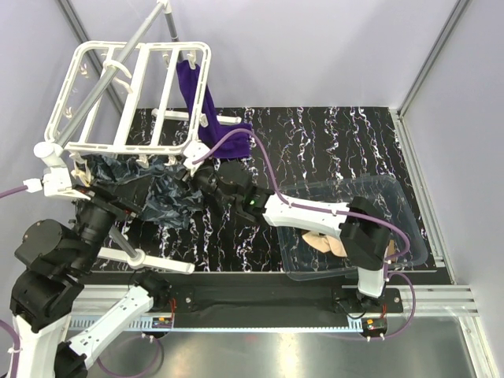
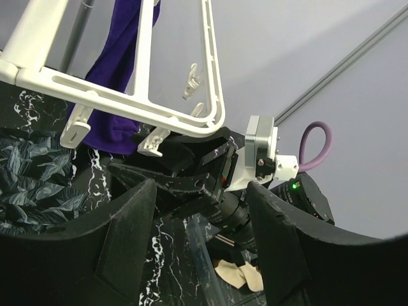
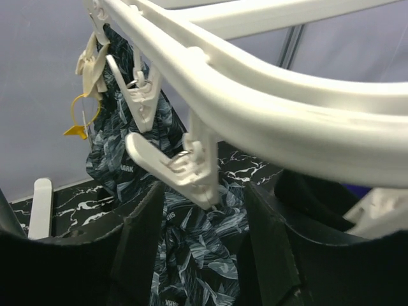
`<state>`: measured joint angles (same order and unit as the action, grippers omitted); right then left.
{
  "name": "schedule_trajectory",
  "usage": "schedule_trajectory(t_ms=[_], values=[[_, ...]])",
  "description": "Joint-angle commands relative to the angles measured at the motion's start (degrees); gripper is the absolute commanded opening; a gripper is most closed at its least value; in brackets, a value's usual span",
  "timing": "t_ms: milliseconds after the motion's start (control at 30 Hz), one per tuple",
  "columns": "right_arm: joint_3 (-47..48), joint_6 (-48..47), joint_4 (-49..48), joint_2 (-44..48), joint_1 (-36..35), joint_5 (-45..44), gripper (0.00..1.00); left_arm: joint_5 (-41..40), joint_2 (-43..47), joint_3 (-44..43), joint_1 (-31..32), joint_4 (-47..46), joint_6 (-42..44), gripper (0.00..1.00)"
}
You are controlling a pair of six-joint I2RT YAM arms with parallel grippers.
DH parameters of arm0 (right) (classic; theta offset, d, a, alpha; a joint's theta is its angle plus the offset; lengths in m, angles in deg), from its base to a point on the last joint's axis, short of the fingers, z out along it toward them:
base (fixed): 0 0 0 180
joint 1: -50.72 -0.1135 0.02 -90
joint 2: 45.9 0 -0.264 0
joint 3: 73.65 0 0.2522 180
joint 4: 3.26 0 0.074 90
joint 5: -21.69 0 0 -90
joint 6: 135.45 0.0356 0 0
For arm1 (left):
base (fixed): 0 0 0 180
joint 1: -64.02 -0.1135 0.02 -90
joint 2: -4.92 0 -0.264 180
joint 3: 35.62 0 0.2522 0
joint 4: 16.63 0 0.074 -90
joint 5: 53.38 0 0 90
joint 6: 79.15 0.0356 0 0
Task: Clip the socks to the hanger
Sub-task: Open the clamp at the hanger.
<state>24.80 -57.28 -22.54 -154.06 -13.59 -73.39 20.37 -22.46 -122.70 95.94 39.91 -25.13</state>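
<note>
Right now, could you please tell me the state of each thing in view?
Hanger: hung on pole.
Purple cloth: clipped, hanging.
Patterned cloth: clipped, hanging.
Beige socks: loose in bin.
Left tool: open, empty.
Right tool: open, below a clip.

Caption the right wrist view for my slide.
Right gripper, jaws apart, poised beneath a white clip on the hanger, with dark leaf-patterned fabric hanging behind.

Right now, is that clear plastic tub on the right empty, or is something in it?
Not empty. The top view shows beige socks lying on the floor of the clear tub.
</note>
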Motion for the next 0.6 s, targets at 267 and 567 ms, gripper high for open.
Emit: schedule_trajectory(t_ms=[267, 567], values=[[-0.75, 4.98, -4.4, 5.24, 5.16, 9.12, 0.56, 3.51, -1.72, 0.63, 0.16, -2.62, -1.54, 0.64], [2.06, 6.91, -2.12, 4.01, 5.16, 16.32, 0.55, 3.33, -1.01, 1.07, 0.16, -2.71, -1.89, 0.64]])
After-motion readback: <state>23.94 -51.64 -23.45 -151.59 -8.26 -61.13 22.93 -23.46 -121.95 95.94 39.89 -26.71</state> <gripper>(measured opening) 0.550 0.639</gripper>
